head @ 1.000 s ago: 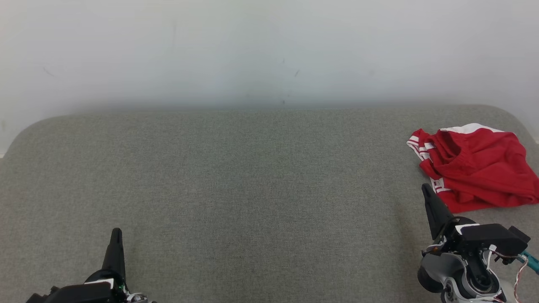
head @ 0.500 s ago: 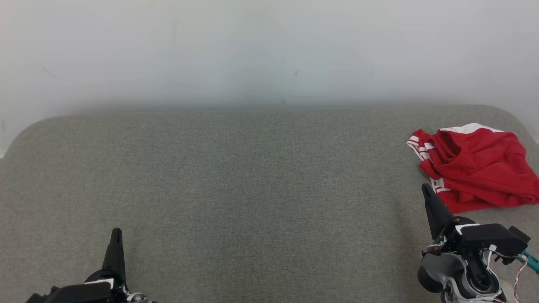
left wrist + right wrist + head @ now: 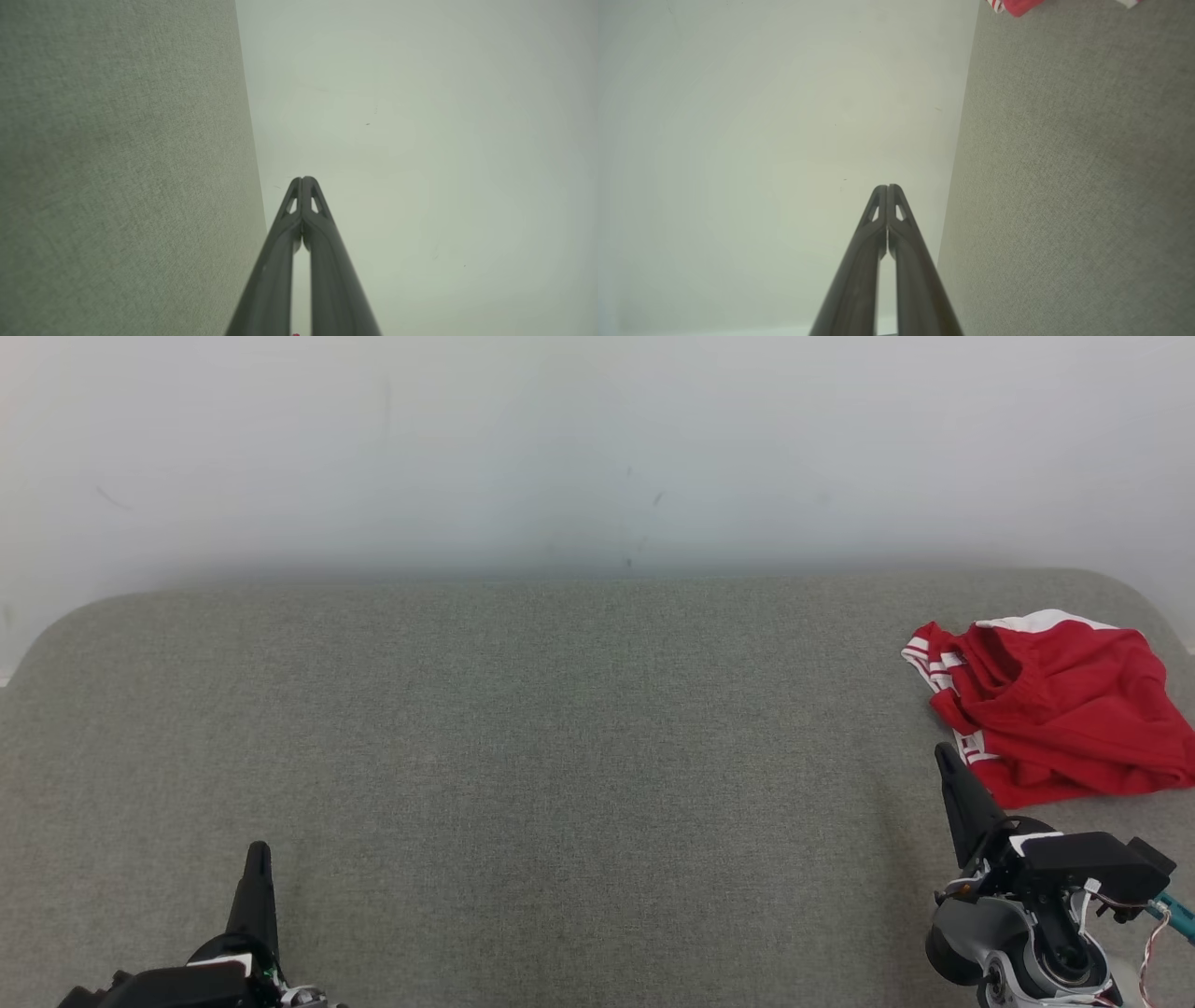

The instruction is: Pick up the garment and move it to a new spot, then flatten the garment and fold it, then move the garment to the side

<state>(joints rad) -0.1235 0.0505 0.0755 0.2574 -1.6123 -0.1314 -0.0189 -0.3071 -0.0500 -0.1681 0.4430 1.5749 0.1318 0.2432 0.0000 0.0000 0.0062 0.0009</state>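
The red garment (image 3: 1055, 705) with white striped trim lies at the far right of the grey padded surface (image 3: 560, 756), near its rounded back corner. It sits in a loose, rumpled heap with its edges turned over, not in a crisp flat fold. Lying off to the side like this, it fits either a garment waiting to be carried to a working spot or one roughly folded and set aside; you cannot tell which. Judge it as light, soft and limp. It will sag and drape from any single pinch, and stacked layers may slide apart. If you do take hold of it, the thicker striped hem on its near-left edge, closest to your right gripper (image 3: 945, 754), looks like the firmest place to bite. Two spread corners would lift it more evenly than one. That right gripper hangs low at the lower right, fingers pressed together on nothing, pointing up toward the pale wall (image 3: 597, 448), its tip just short of the cloth. Your left gripper (image 3: 258, 859) sits at the lower left, well apart from the garment, fingers likewise pressed together and empty.
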